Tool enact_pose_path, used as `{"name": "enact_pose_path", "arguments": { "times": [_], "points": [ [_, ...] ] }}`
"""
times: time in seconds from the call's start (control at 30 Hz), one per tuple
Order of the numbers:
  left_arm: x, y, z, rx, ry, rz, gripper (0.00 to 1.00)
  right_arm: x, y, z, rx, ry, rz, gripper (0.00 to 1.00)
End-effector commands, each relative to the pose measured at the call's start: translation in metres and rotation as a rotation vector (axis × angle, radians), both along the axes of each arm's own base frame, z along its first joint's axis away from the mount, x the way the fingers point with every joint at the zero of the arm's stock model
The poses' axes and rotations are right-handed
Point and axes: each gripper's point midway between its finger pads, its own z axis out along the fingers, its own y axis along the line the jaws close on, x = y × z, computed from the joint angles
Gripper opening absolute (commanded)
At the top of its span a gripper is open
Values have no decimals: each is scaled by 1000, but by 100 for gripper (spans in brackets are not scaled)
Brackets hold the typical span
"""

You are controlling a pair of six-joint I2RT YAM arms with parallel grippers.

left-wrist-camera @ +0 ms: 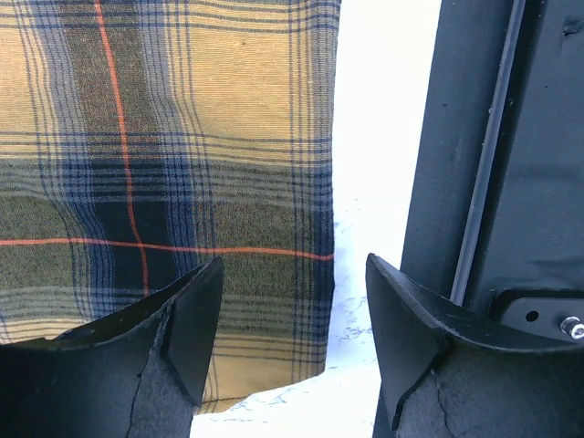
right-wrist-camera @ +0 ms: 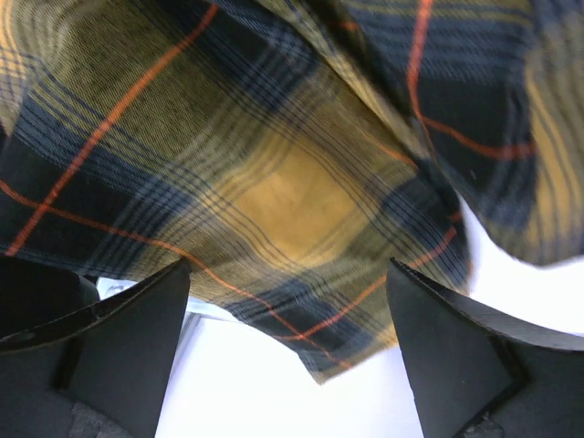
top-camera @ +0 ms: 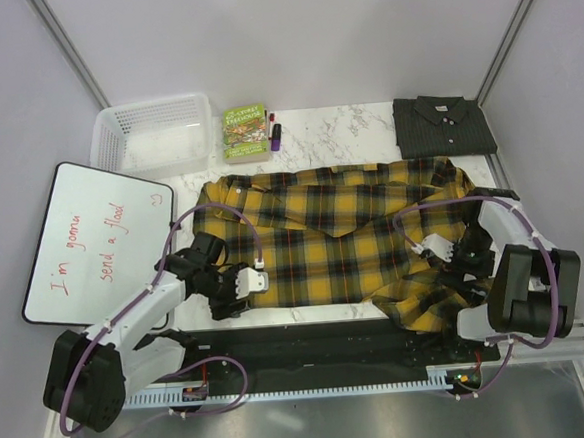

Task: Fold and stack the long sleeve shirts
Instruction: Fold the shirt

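— How many shirts?
— Two. The plaid shirt [top-camera: 344, 240] lies spread under the left gripper [top-camera: 260, 278] and the right gripper [top-camera: 430, 246]. The grey shirt [top-camera: 444, 125] lies folded, well beyond the right one.
— And the jaws?
— Both pairs are apart and hold nothing.

My top camera looks down on the whole plaid shirt [top-camera: 333, 236] from high behind. Both wrist cameras look down close on that same shirt: left at its near-left edge, right at its near-right corner.
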Motion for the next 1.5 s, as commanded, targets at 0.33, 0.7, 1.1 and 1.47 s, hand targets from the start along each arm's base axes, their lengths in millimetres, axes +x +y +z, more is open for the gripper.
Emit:
{"name": "enact_pose_path", "arguments": {
  "times": [0.33, 0.7, 1.1, 1.47],
  "points": [
    [9, -3, -1, -7, -17, 37, 71, 27, -1, -1, -43, -158, -109, 0],
    [9, -2, -1, -5, -26, 45, 72, 47, 9, 60, 34, -259, -99, 18],
    [9, -2, -4, 2, -5, 58, 78, 23, 8, -17, -18, 7, -280, 98],
    [13, -2, -6, 12, 3, 94, 80, 8, 34, -27, 138, 136, -246, 15]
  ]
}}
